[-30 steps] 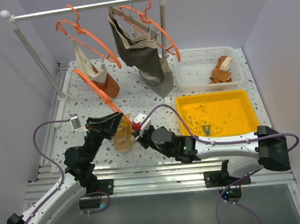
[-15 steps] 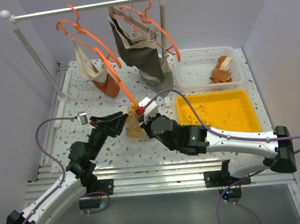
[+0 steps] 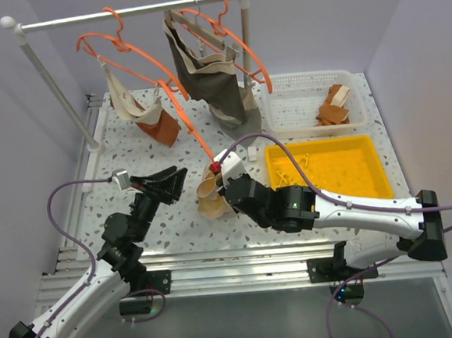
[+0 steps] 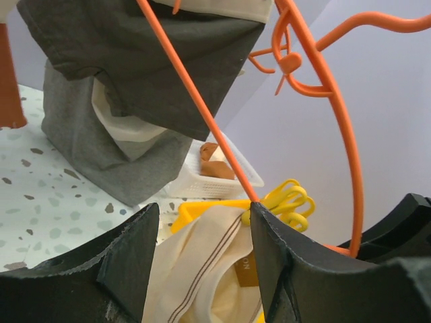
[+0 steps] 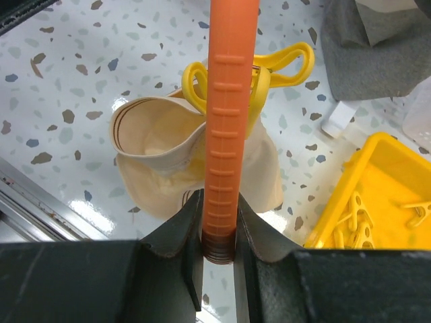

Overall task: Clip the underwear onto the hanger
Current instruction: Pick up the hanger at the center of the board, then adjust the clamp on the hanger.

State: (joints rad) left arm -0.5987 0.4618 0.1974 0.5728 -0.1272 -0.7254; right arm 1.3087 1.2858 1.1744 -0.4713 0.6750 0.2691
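My right gripper (image 3: 217, 172) is shut on the lower end of the orange hanger (image 3: 186, 125), whose bar slants up and left toward the rail. The cream underwear (image 3: 211, 197) hangs from that bar by a yellow clip (image 5: 195, 87), just above the tabletop. In the right wrist view the hanger (image 5: 225, 101) runs straight out from between my right gripper (image 5: 219, 229), with the underwear (image 5: 155, 155) bunched under it. My left gripper (image 3: 176, 181) stands open just left of the cloth, not touching it. In the left wrist view the underwear (image 4: 195, 282) shows beyond the left gripper (image 4: 202, 222), with the hanger (image 4: 198, 101) above.
A clothes rail (image 3: 127, 11) at the back carries other orange hangers, one with a dark grey garment (image 3: 210, 68), one with cream and rust cloths (image 3: 147, 116). A white basket (image 3: 305, 84) holds rust cloth. A yellow tray (image 3: 374, 165) of clips lies behind my right arm.
My left gripper has opened and let go of the underwear. My right arm has carried the hanger end and the clipped underwear to the right and away from the near edge.
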